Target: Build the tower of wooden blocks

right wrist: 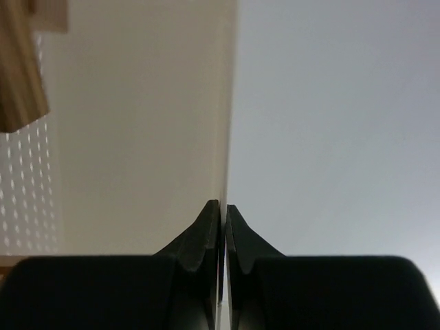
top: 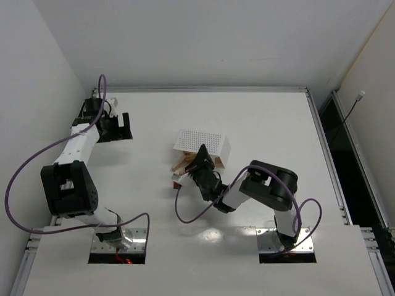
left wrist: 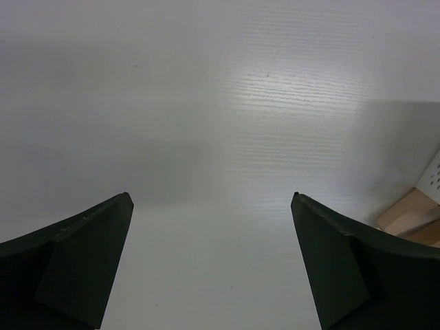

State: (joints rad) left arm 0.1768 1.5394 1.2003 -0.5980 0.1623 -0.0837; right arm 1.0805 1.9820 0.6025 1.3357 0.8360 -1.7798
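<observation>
Pale tan wooden blocks [top: 183, 164] lie in a heap at the table's middle, half under the white perforated tray [top: 200, 142], which is tipped up with its dotted bottom showing. A reddish-brown block [top: 176, 178] lies just in front of the heap. My right gripper [top: 201, 152] is shut on the tray's thin wall [right wrist: 223, 137]. In the right wrist view a tan block [right wrist: 19, 75] shows at the upper left against the tray. My left gripper [top: 121, 127] is open and empty over bare table at the far left. In its wrist view [left wrist: 212, 199] some blocks [left wrist: 411, 217] show at the right edge.
The table has a raised metal rim [top: 203, 90] at the back and a dark gap [top: 345, 154] along its right side. The tray's corner [left wrist: 432, 180] shows at the right edge of the left wrist view.
</observation>
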